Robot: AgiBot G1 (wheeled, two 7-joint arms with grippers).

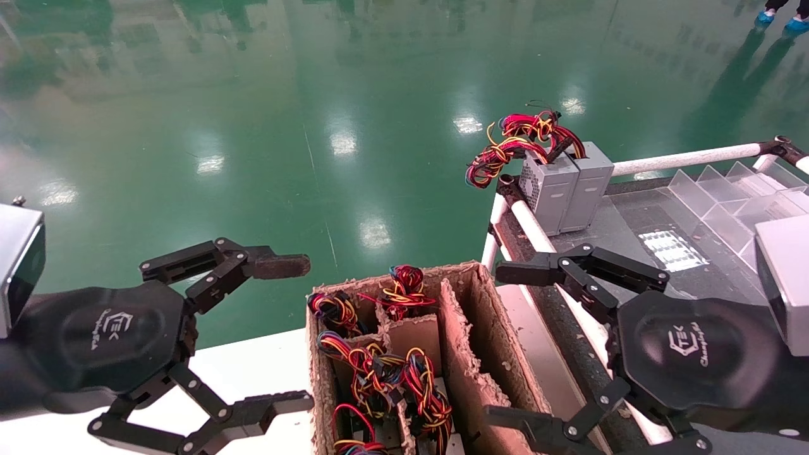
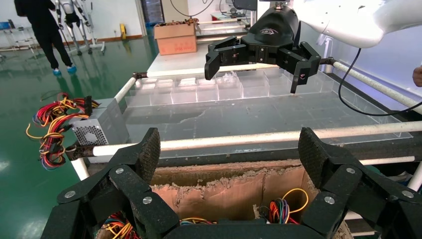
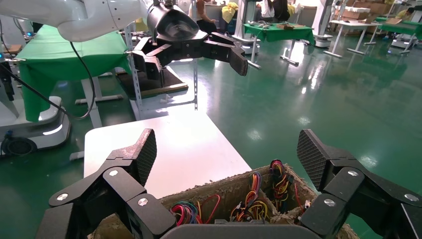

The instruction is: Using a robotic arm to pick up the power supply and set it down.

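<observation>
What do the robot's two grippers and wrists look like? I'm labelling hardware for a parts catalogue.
Both match: the left gripper and right gripper each have a rounded matte-black palm housing with a white logo, and jointed black linkage fingers with silver pivot screws, ending in textured black pads. Behind each palm sits a silver-grey wrist box. In the wrist views the upper arm is glossy white, with a black cable alongside.

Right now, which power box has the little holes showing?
The left one of the two grey power supplies at the table's corner: its holey vent side shows. Its neighbour looks plain.
</observation>
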